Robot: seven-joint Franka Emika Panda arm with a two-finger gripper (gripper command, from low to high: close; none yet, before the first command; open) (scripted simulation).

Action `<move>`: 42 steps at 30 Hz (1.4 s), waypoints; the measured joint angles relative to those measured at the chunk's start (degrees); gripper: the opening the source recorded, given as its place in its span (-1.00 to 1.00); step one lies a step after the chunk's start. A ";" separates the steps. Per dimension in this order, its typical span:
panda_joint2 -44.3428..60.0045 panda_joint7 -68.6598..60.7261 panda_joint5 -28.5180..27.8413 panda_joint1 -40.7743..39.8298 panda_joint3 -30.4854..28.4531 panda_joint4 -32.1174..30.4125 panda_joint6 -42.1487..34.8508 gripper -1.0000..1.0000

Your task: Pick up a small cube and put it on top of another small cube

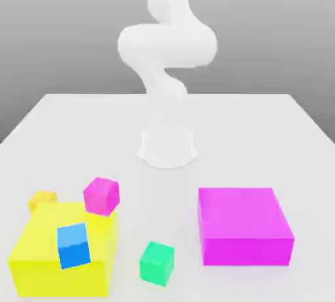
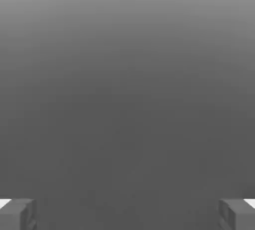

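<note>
Standing wide open, the hand (image 2: 127, 215) is showing its two fingers well apart in the hand view, with nothing between them. On the tabletop (image 1: 242, 143), the green cube (image 1: 157, 263) is sitting between the large yellow block (image 1: 49, 278) and the large magenta block (image 1: 245, 251). In the exterior view, the blue cube (image 1: 73, 246) and the small magenta cube (image 1: 101, 196) are overlapping the yellow block's outline, and the orange cube (image 1: 43, 200) is showing partly behind that block. The white arm (image 1: 167, 45) is rising beyond them.
</note>
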 joint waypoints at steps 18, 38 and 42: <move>32.94 -44.40 0.25 9.59 -11.35 -11.47 16.75 0.00; 61.51 -74.75 10.90 3.74 -4.40 -15.00 34.09 -1.00; 58.58 -73.75 9.53 4.54 -5.52 -15.61 31.86 -1.00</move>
